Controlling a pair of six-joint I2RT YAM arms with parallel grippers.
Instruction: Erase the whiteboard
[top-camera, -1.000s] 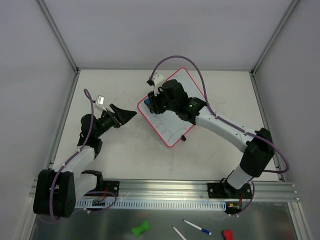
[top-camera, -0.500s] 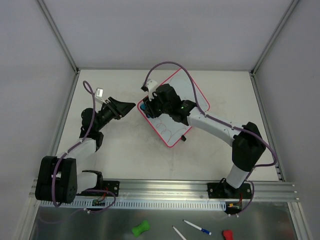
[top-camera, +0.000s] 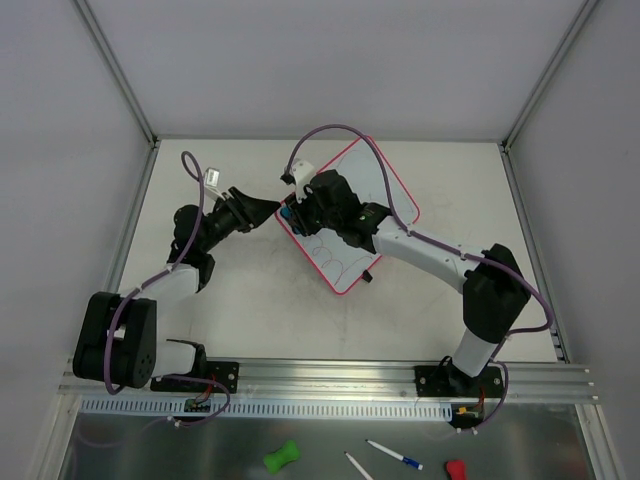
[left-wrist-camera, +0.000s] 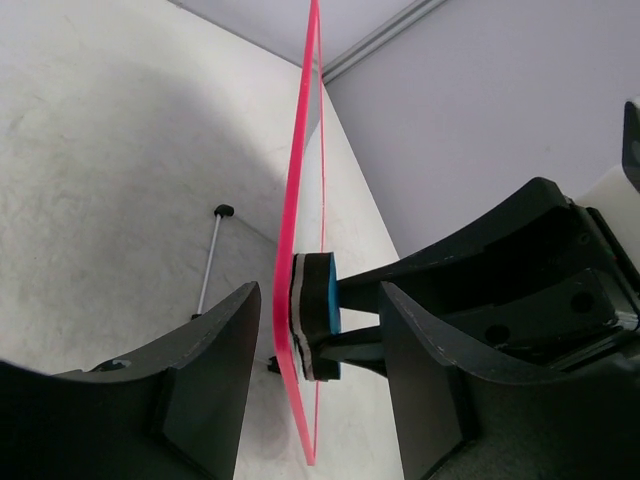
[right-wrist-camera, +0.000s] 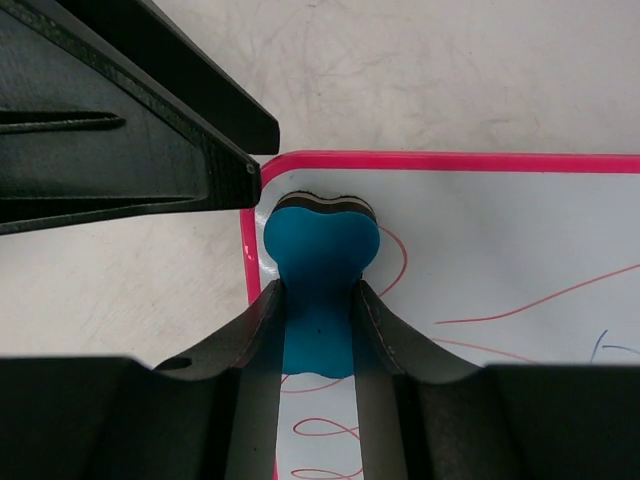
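Note:
The whiteboard (top-camera: 362, 205) lies tilted in mid-table, white with a pink rim and red scribbles (top-camera: 338, 256) on its near part. My right gripper (top-camera: 298, 212) is shut on a blue eraser (top-camera: 290, 213) and presses it on the board's left corner. In the right wrist view the eraser (right-wrist-camera: 321, 250) sits between the fingers (right-wrist-camera: 258, 330) on the board (right-wrist-camera: 500, 240), by the rim. My left gripper (top-camera: 266, 210) is open at that same corner. In the left wrist view its open jaws straddle the pink rim (left-wrist-camera: 290, 240), with the eraser (left-wrist-camera: 318, 315) just behind it.
A thin rod with a black tip (left-wrist-camera: 211, 255) shows under the board. Below the aluminium rail (top-camera: 330, 385), a green object (top-camera: 281, 457), two pens (top-camera: 394, 455) and a red object (top-camera: 455, 468) lie on the metal shelf. Grey walls enclose the table.
My left gripper has shifted a little beside the board's left corner. My right gripper has kept the eraser at that corner. The board has shifted slightly.

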